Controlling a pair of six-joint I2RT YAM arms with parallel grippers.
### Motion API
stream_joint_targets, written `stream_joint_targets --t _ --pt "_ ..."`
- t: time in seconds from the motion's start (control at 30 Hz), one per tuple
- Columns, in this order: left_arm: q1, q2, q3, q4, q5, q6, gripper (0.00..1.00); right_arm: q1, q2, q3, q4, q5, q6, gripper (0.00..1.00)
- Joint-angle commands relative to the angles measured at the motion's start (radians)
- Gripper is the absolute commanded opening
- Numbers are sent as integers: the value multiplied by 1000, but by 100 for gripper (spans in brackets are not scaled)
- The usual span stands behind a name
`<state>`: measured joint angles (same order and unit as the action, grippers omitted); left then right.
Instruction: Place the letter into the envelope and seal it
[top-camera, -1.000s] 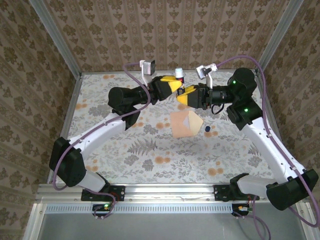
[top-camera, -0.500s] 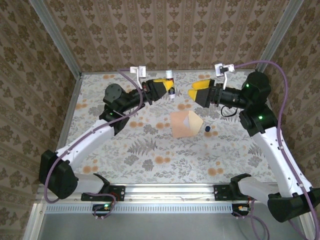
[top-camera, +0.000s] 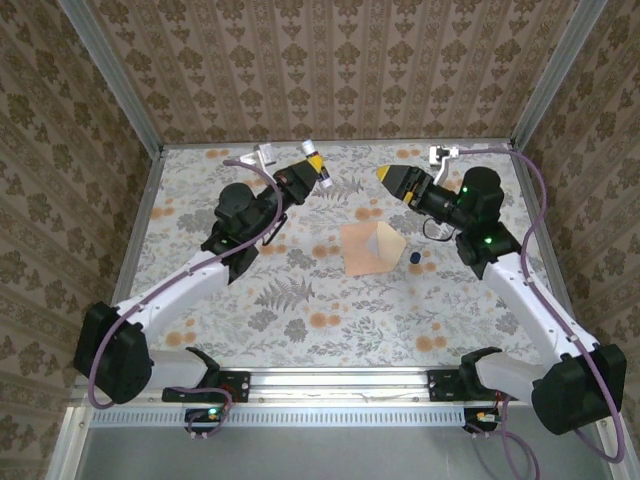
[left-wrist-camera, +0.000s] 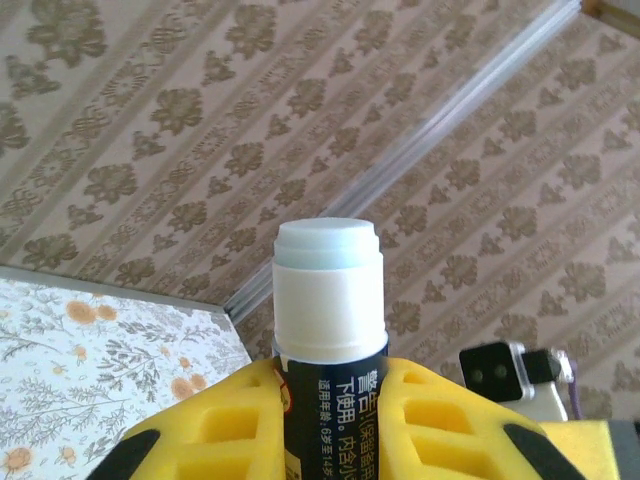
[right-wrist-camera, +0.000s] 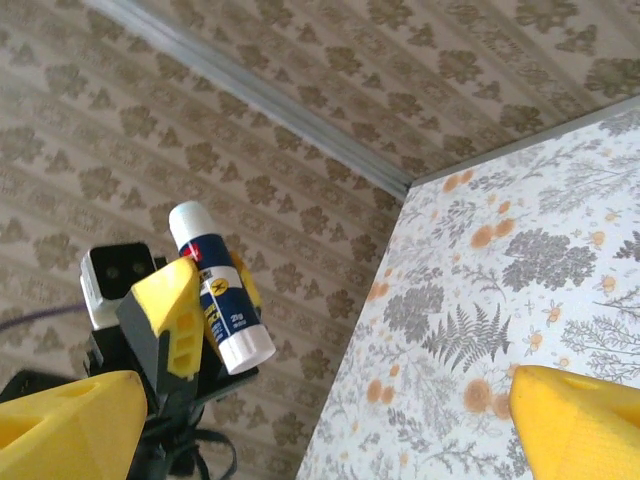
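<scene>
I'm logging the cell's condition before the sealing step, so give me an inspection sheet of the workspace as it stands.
Surface: floral-patterned table, no spills seen.
Job's things: envelope lies flat mid-table, pointed flap toward the right arm's side; glue stick held raised above the table.
Clutter: small dark blue cap beside the flap tip.
End effectors: left end effector shut on the glue stick; right end effector open, holding nothing.
Cables: purple cables loop along both arms.
Surroundings: patterned wallpaper walls; metal frame rail at the near edge.
</scene>
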<state>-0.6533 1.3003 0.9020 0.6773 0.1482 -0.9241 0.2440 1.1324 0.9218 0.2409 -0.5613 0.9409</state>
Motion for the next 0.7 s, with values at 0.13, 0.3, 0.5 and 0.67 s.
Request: stream_joint_targets --t 0.13,0.3,0.5,0.67 --pt "-23 59 -40 230 -105 -113 0 93 47 -73 209 195 118 94" --pt "-57 82 -44 269 -142 -111 0 149 105 -80 288 243 150 94" --pt "-86 121 -63 358 -184 -146 0 204 189 -75 410 280 202 93" --pt "-101 134 -66 371 -200 -158 0 228 232 -58 471 275 213 90"
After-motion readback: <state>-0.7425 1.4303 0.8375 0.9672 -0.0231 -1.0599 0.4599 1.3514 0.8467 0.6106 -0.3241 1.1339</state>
